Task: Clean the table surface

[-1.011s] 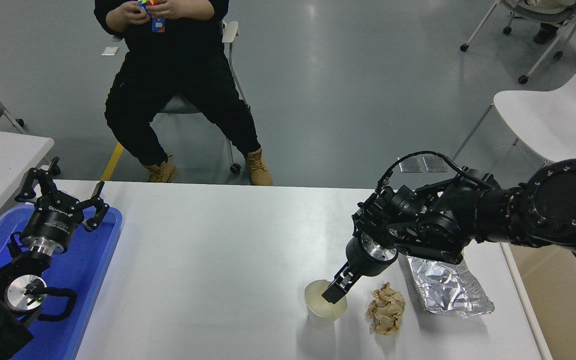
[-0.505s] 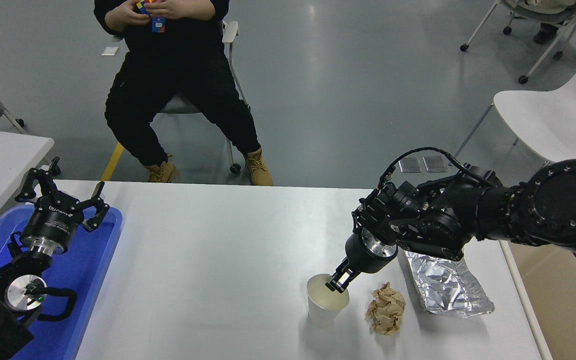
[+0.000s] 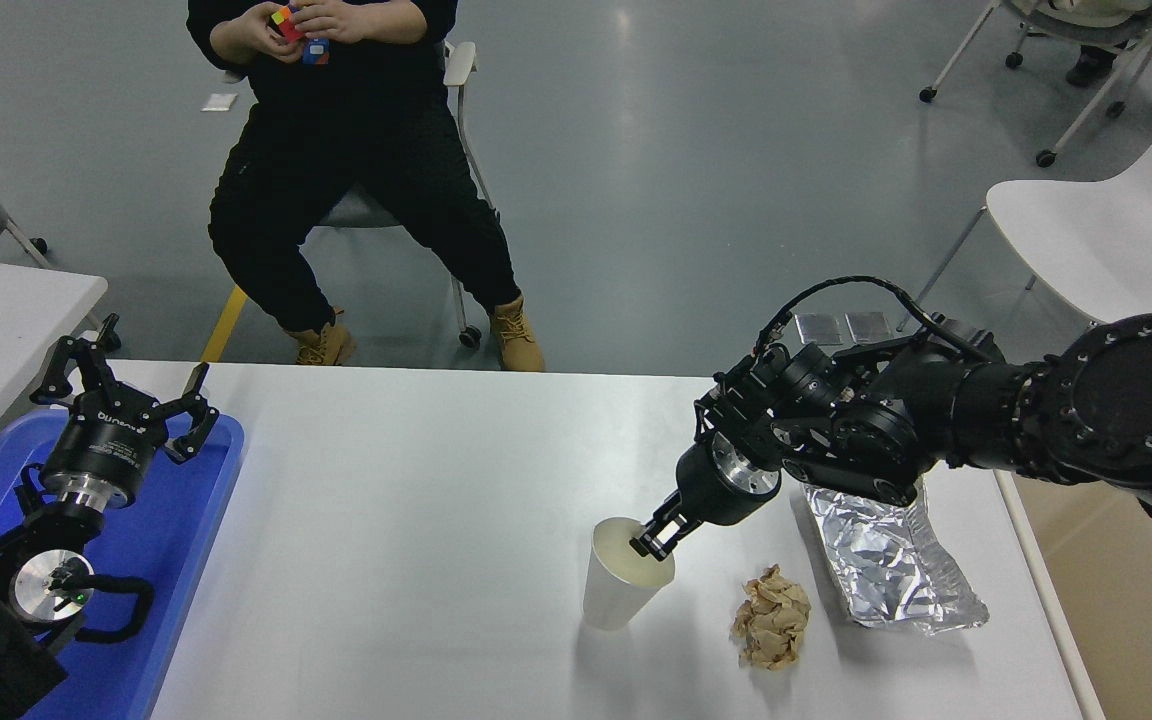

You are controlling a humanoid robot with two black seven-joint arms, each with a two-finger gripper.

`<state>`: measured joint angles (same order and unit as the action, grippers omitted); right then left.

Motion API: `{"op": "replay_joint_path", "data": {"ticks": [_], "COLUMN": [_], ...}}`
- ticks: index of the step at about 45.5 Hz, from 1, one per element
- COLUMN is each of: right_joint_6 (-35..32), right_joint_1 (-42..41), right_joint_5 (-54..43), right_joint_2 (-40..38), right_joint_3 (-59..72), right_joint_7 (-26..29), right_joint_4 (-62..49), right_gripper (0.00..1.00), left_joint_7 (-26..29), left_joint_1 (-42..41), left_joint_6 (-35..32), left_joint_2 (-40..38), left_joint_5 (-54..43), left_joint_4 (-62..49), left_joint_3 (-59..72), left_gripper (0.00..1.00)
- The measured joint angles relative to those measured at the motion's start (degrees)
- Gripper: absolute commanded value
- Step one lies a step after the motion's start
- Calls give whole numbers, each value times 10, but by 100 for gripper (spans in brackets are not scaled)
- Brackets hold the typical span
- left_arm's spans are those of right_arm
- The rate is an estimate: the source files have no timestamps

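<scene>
The white table surface fills the lower half of the head view. On its right part are a white paper cup, a crumpled brown paper ball and a crumpled silver foil bag. My right gripper is shut on the cup's right rim and holds the cup tilted, lifted off the table. My left gripper is open, parked over the blue tray at the lower left.
A person in black sits on a chair beyond the far edge, handling a coloured cube. A smaller white table stands at the left. A white chair stands at the right.
My right gripper closed on the cup's rim, then lifted and carried the cup up and to the left, tilting it. The left arm has not moved.
</scene>
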<state>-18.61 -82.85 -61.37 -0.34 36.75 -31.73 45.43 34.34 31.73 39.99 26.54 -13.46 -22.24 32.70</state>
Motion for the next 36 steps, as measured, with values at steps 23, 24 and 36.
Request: {"op": "replay_joint_path", "data": {"ticks": [23,24,36], "right_joint_6": [1,1,0], "right_joint_1": [-10,-10,-7], "right_joint_5": [105,109,233], "right_joint_2": [-32,-32,-36], "right_joint_3": [-193,-195,-232], "right_joint_7": [-1,-1,-1], "right_joint_4": [-65,-69,-168], "right_gripper": [0,0,0], "left_joint_7": [0,0,0], "left_joint_1": [0,0,1], "left_joint_6": [0,0,0], "left_joint_2": [0,0,0], "left_joint_5": [0,0,0], "left_joint_4": [0,0,0], "left_joint_3": [0,0,0], "left_gripper": [100,100,100]}}
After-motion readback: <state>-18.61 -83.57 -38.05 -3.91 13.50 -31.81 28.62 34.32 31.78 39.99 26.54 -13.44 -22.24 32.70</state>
